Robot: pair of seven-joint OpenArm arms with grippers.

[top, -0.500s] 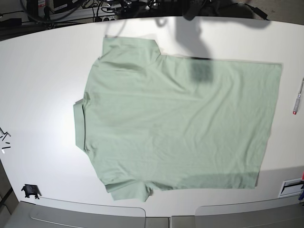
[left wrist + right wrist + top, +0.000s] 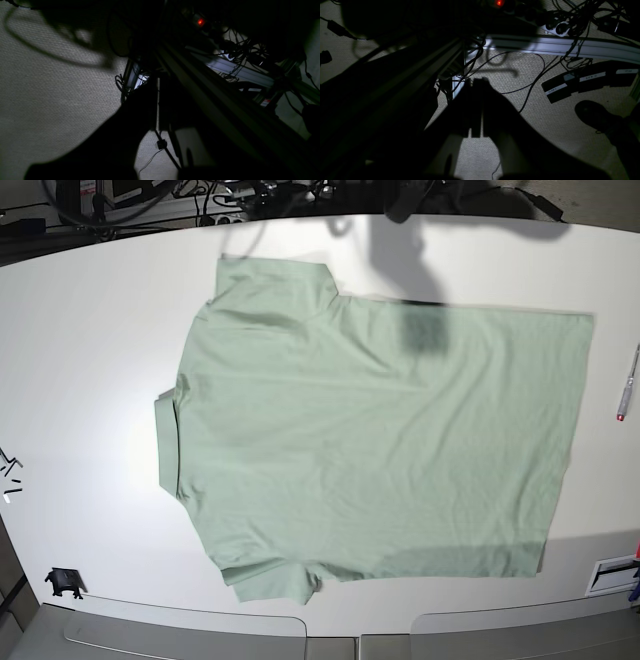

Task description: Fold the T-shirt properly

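T-shirt [image 2: 370, 440]: pale mint-green, spread flat in the middle of the white counter [image 2: 90, 350], collar band toward the base view's left edge, hem toward its right, no fold made; risk judged to be a wrinkled body bunching, or a sleeve dragging askew, if one corner is lifted without its mate, giving a crooked fold. Left tool [image 2: 153, 105] and right tool [image 2: 476, 107]: both pressed together on nothing, parked off the counter over the carpet and cables, well away from the T-shirt. Around the T-shirt: a screwdriver [image 2: 627, 385] just beyond the hem and a small black clip [image 2: 63, 582] near the front corner, neither touching nor blocking it.
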